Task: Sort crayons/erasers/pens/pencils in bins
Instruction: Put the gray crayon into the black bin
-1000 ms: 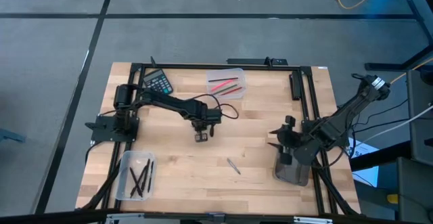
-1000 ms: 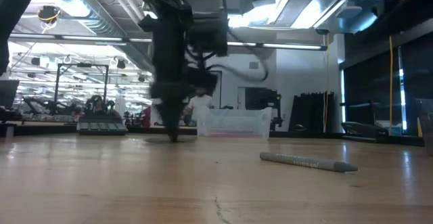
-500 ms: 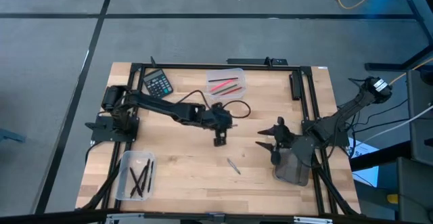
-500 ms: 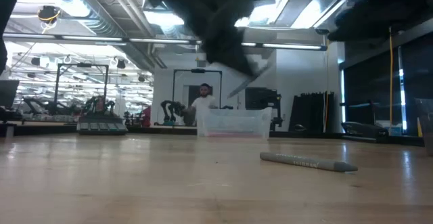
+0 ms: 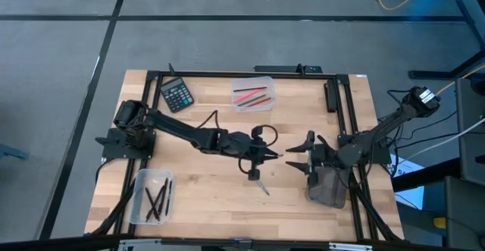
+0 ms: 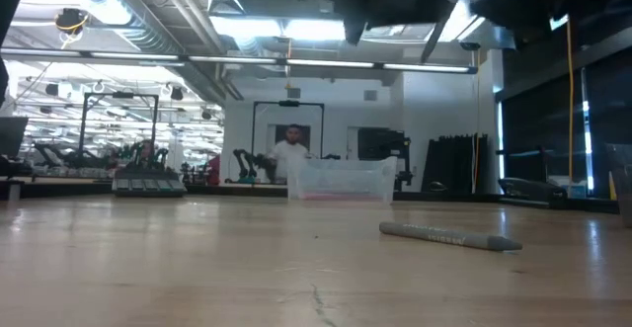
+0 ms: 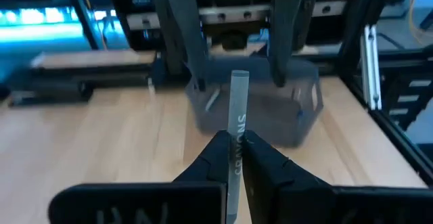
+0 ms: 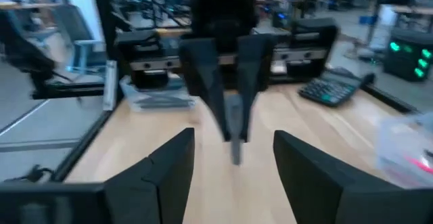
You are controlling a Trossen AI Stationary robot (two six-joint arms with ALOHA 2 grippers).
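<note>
My left gripper (image 5: 278,157) hangs over the table's middle, pointing about level toward the right edge, shut on a grey crayon (image 7: 237,99). Facing it, my right gripper (image 5: 298,154) stands open and level; its wrist view shows the crayon's end (image 8: 235,135) between its fingers (image 8: 169,163), touching neither. Behind it stands the smoky bin (image 5: 327,188). Another grey crayon (image 5: 261,185) lies flat on the table. A clear bin (image 5: 252,94) with red, pink and green sticks sits at the far edge. A second clear bin (image 5: 151,196) with black sticks is near left. My left gripper pinches the grey crayon between its two fingers, on the lettered wrapper (image 7: 238,126) at about mid-length. The crayon lies along the fingers, and its free end (image 7: 239,77) sticks out past the tips toward my right gripper. It is held about level, clear of the table.
A black calculator (image 5: 176,93) lies at the far left of the table. A black frame rail (image 5: 250,74) runs around the table's edges. Bare wood (image 5: 212,194) lies between the near bins. A person (image 6: 292,155) stands in the room beyond the table.
My left gripper has risen from the table and gone toward the right edge, tipping from pointing down to about level, with the grey crayon lifted clear. My right gripper has tipped to level and now faces the left one, its fingers still apart.
</note>
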